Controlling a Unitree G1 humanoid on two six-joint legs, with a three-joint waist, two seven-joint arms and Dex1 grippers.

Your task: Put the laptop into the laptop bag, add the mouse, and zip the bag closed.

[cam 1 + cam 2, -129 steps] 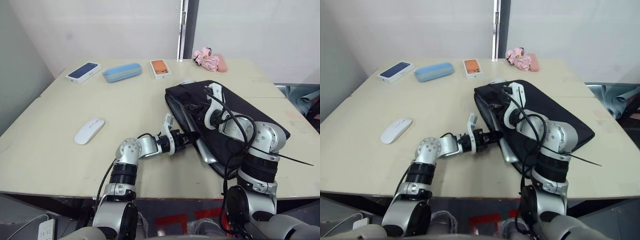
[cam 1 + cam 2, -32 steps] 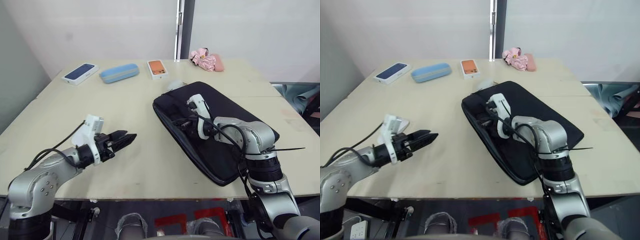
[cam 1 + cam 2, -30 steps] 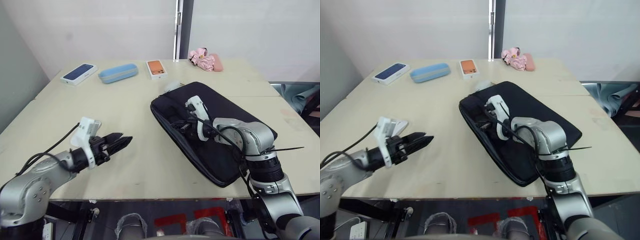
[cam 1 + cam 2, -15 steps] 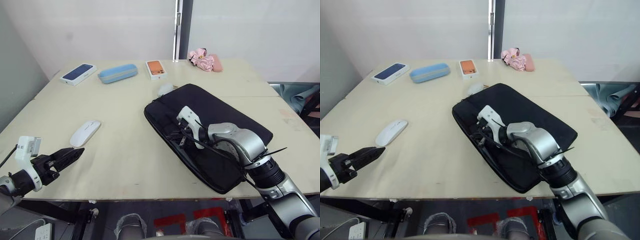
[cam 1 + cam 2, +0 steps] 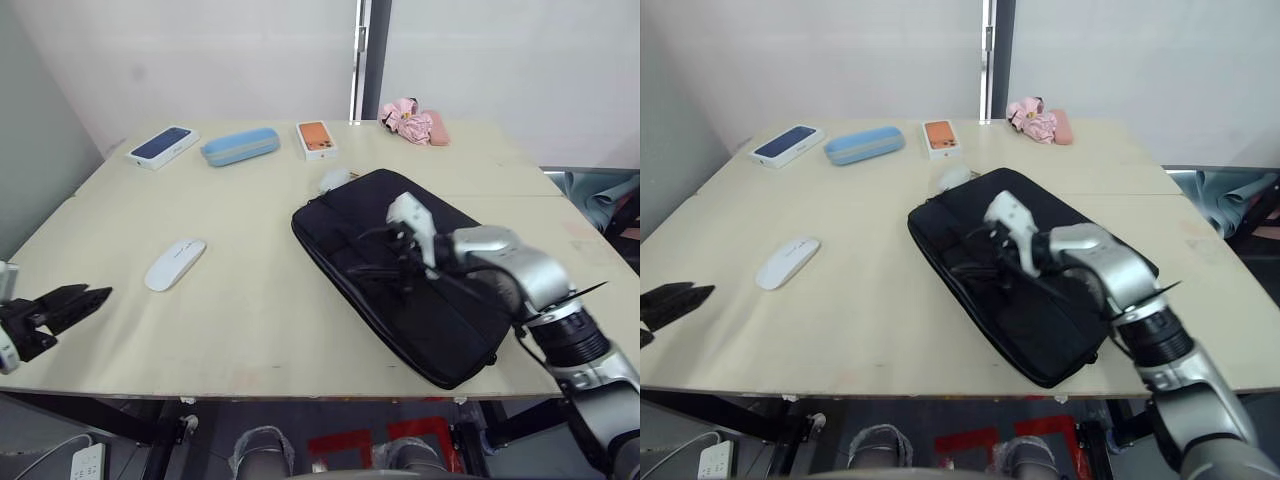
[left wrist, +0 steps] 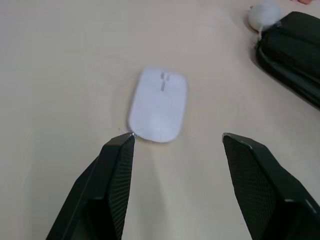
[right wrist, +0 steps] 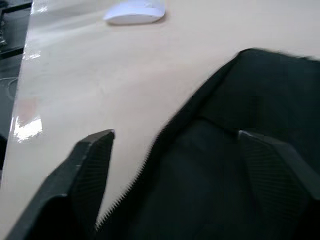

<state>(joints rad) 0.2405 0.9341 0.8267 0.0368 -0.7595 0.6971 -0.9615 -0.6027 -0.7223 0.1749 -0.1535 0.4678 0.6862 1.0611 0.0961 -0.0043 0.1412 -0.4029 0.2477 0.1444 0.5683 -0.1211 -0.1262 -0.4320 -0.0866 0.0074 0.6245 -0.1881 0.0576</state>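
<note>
my left gripper, jaws wide, sat nearest the mouse, just ahead, long axis along my approach; right gripper wide over laptop bag.

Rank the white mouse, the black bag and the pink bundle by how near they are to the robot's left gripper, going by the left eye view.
1. mouse, just ahead of the left gripper
2. laptop bag, mid-table
3. pink bundle, far edge

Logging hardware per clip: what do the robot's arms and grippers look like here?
The right arm is silver-grey metal with rounded joint housings, black ribbed bands near the elbow, and loose black cables. A white block sits behind the right gripper. Both grippers have two black, wedge-shaped fingers with cross-hatched textured pads. The left gripper has a white block behind it too.
</note>
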